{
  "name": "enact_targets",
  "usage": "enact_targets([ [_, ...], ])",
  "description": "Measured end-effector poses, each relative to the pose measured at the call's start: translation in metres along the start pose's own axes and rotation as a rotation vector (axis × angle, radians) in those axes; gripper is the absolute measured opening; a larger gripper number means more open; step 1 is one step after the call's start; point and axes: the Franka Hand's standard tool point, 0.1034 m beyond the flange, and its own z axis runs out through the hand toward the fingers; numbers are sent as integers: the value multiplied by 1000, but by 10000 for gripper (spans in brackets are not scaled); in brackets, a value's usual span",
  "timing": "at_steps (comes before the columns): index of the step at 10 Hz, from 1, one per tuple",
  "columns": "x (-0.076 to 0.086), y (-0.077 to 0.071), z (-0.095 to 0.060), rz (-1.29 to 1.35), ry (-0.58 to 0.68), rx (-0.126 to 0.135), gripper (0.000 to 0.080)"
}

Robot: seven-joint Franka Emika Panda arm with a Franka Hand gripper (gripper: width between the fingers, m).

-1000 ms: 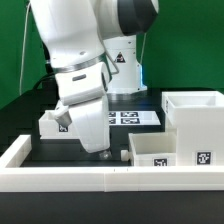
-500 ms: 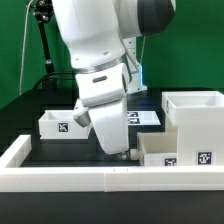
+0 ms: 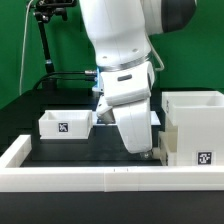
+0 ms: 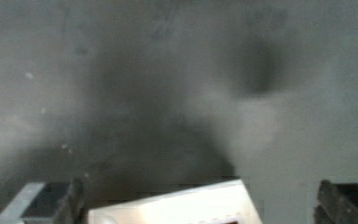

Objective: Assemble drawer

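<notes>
The tall white housing (image 3: 196, 108) stands at the exterior view's right. One shallow tray (image 3: 65, 124) with a tag lies at the left. The second tray (image 3: 190, 148) is mostly slid into the housing, its left end, with a knob, just right of the gripper. My gripper (image 3: 145, 152) is low just left of that end, against its knob. In the wrist view my gripper (image 4: 197, 205) is open, dark fingers (image 4: 44, 204) wide apart. A white corner of the tray (image 4: 172, 205) lies between them.
A long low white border wall (image 3: 90, 178) runs along the front and up the left side. The marker board (image 3: 157, 119) is mostly hidden behind the arm. A black stand (image 3: 45, 40) rises at the back left.
The arm has moved towards the exterior view's right, from between the two trays to the left end of the tray at the housing, now pushing it in by its knob.
</notes>
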Motion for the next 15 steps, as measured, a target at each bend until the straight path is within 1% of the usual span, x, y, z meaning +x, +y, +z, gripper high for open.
enact_targets([
  [2, 2, 1, -2, 39, -7, -2, 649],
  [5, 1, 1, -3, 48, -7, -2, 649],
  [6, -1, 1, -6, 49, -9, -5, 649],
  [8, -11, -2, -17, 47, -16, -15, 649],
  [9, -18, -8, -24, 45, -21, -18, 649],
  [10, -28, -17, -30, 38, -28, -18, 649],
  [12, -54, -42, -42, 38, -46, -23, 649],
  [13, -62, -52, -46, 47, -54, -29, 649],
  [14, -64, -55, -52, 50, -59, -35, 649],
  [15, -63, -55, -48, 49, -57, -30, 649],
])
